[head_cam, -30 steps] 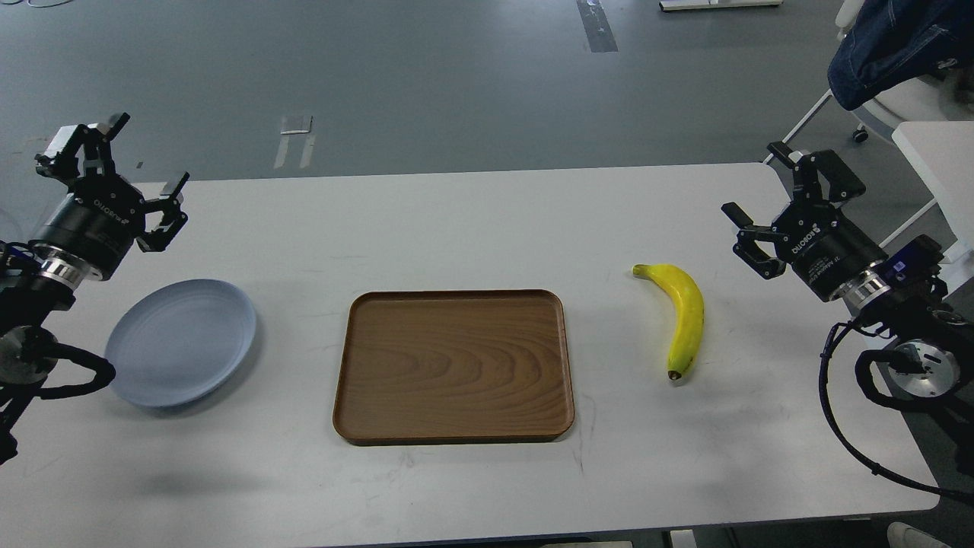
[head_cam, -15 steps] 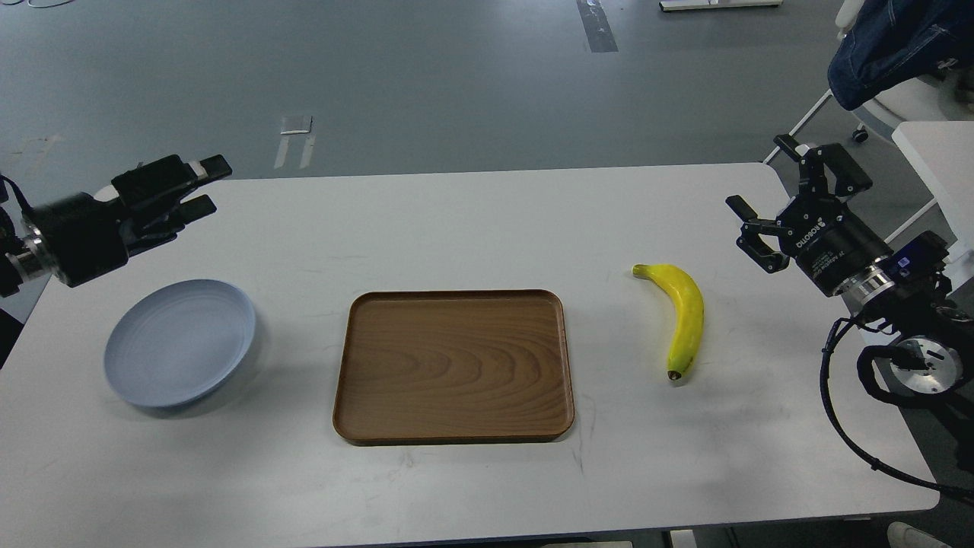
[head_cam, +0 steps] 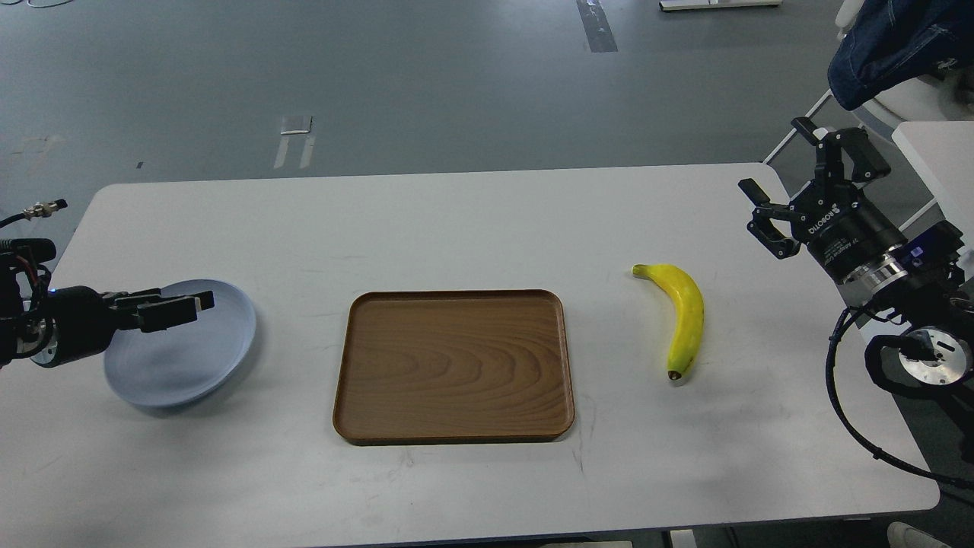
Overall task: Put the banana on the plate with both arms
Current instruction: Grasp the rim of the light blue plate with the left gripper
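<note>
The yellow banana [head_cam: 687,316] lies on the white table [head_cam: 456,221], right of the tray, dark tip towards me. The pale blue-grey plate [head_cam: 183,358] sits at the left. My left gripper [head_cam: 194,308] reaches in low from the left, level, its fingers pointing right over the plate's far part; it is seen side-on, looks slightly open and is empty. My right gripper [head_cam: 772,156] is open and empty, raised over the table's far right corner, beyond and to the right of the banana.
A rectangular brown wooden tray [head_cam: 453,365] lies in the middle of the table, between plate and banana. A chair with a denim garment [head_cam: 898,46] and a white side table [head_cam: 940,152] stand off the right edge.
My left gripper has swung down from high at the far left, turned on its side and come to lie low over the plate. My right gripper has drifted slightly right and up.
</note>
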You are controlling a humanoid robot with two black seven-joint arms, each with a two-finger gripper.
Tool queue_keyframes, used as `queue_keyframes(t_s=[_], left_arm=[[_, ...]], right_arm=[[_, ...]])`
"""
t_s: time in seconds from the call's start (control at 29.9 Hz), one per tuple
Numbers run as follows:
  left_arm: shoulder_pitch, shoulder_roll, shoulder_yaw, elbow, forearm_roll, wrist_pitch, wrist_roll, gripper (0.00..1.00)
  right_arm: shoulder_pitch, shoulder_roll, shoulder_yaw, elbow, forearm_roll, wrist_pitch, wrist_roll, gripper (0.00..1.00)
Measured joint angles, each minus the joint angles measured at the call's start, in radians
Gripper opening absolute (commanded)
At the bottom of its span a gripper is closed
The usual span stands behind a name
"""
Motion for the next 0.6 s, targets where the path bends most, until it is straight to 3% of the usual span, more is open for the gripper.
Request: queue_keyframes(t_s=[0.6], left_arm=[[0.008, -0.028, 0.147, 0.197, -0.072, 0.179, 0.000, 0.98]], right_arm=[[-0.008, 0.005, 0.005, 0.000, 0.000, 0.000, 0.000, 1.00]])
